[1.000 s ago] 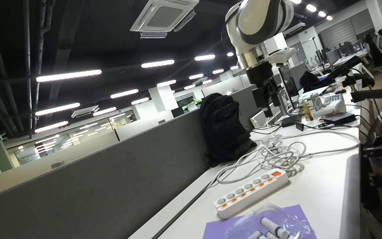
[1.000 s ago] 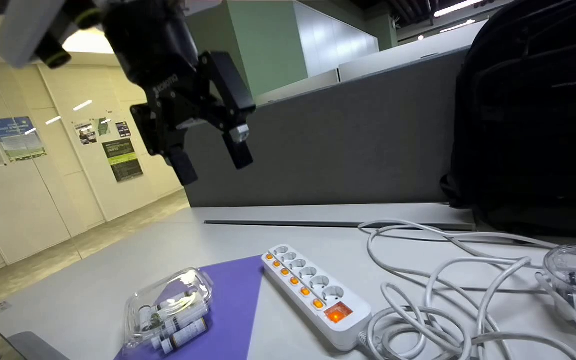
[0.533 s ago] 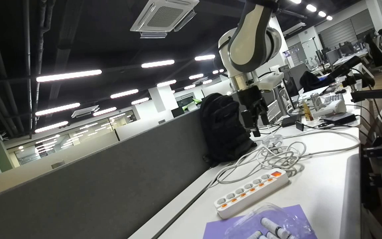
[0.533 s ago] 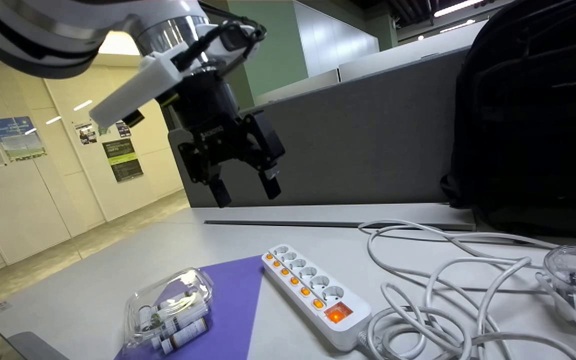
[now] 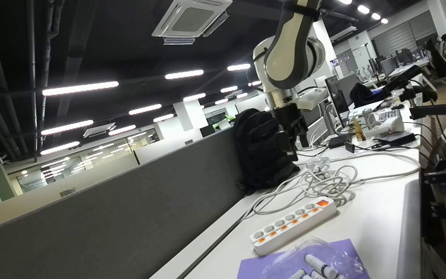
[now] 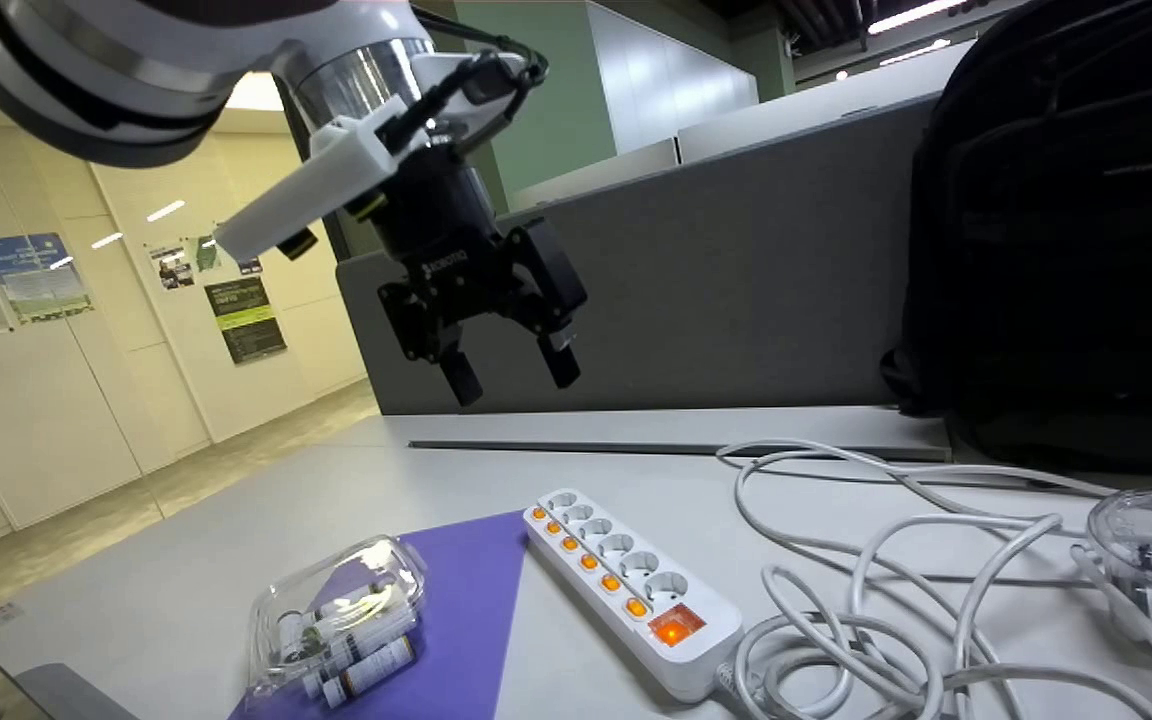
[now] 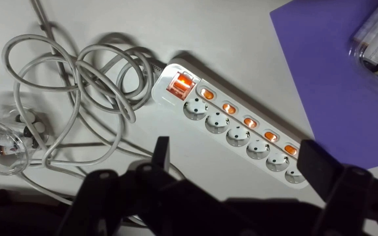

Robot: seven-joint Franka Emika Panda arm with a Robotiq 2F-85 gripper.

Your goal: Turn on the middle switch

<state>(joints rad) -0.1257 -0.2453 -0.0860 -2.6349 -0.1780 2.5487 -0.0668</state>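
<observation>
White worktop [image 6: 356,480] beneath, the gripper [image 6: 514,378] hangs spread, empty; well below lies the power strip [image 6: 628,588], long axis oblique to that gap, what I'd call the middle switch [image 7: 250,123] mid-row.

An office was indicated by the grey partition [image 5: 130,205] along the counter [image 5: 385,201], the monitor [image 5: 336,100] and keyboard [image 5: 388,114], the black chair [image 5: 438,62] and the rows of ceiling lights [image 5: 80,88].
</observation>
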